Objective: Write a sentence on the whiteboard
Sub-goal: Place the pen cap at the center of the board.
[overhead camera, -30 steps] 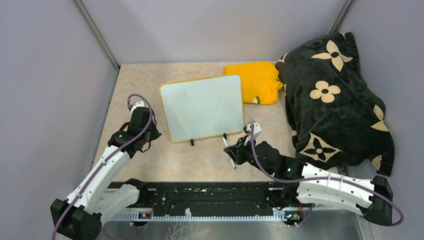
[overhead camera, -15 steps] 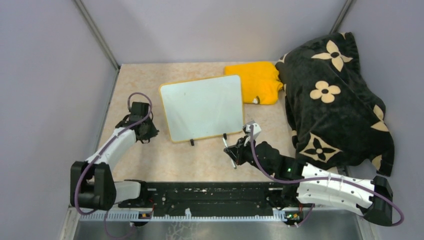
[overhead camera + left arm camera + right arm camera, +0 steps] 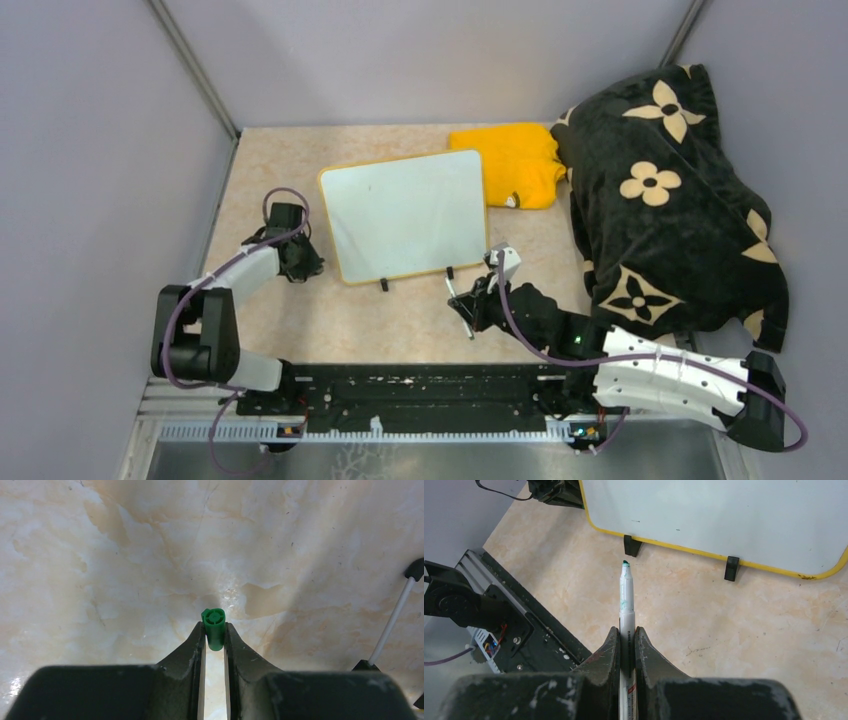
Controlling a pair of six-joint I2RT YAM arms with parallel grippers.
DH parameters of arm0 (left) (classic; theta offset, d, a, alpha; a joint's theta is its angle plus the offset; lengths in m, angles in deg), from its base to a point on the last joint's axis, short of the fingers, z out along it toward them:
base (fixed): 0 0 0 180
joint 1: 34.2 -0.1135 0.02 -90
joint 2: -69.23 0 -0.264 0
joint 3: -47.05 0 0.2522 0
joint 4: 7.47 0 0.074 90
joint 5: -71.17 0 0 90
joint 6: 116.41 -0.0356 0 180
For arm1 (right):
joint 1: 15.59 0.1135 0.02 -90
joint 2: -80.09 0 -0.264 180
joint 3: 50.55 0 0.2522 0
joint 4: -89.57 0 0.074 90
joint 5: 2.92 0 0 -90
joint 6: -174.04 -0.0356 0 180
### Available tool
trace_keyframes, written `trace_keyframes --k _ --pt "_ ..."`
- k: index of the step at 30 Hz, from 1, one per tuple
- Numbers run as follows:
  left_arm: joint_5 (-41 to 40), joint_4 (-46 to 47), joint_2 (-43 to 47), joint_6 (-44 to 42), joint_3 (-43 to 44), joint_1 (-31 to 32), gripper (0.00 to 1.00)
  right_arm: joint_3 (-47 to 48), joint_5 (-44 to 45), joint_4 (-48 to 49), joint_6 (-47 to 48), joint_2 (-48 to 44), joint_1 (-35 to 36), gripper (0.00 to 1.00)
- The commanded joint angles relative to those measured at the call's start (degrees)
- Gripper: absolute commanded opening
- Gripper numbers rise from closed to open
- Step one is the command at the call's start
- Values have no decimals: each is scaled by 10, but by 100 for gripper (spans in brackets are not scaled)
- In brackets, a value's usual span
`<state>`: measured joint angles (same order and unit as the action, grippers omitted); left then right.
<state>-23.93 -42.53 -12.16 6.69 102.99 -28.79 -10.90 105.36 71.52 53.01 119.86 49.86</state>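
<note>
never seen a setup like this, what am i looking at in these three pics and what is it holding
These are two robot arms bolted at the near edge of a table. The wide picture comes from a fixed camera above and behind them. The other two come from small cameras on each wrist, looking out along that arm's gripper.

On the table lie a whiteboard with no words on it yet, a yellow cloth and a black flowered blanket.

The left gripper is shut on a small green cap, probably the marker's. The right gripper is shut on a marker, its green tip bare and pointing toward the board's near edge.
</note>
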Motion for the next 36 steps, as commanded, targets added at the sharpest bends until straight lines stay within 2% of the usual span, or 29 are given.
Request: trace_keyframes --k 1,8,13,22,24,30,34,36 --pt "17 20 -17 12 -1 -5 17 9 -5 34 3 4 0 0" --pt "42 21 -41 12 2 -24 24 11 -8 38 0 14 -1 0" --pt "48 8 -51 6 15 -27 32 11 -11 39 -5 20 0 0" --pt "57 3 -31 15 6 -28 43 16 -9 29 -7 10 0 0" --pt "56 0 -13 17 3 -28 47 16 -10 27 -8 9 -1 0" --pt "-3 -17 90 26 -6 -28 68 21 -12 19 -7 10 -1 0" --pt "-18 -33 175 24 -3 -28 74 29 -15 18 0 13 -1 0" --pt "14 -27 227 15 -3 -28 75 36 -19 16 8 14 0 0"
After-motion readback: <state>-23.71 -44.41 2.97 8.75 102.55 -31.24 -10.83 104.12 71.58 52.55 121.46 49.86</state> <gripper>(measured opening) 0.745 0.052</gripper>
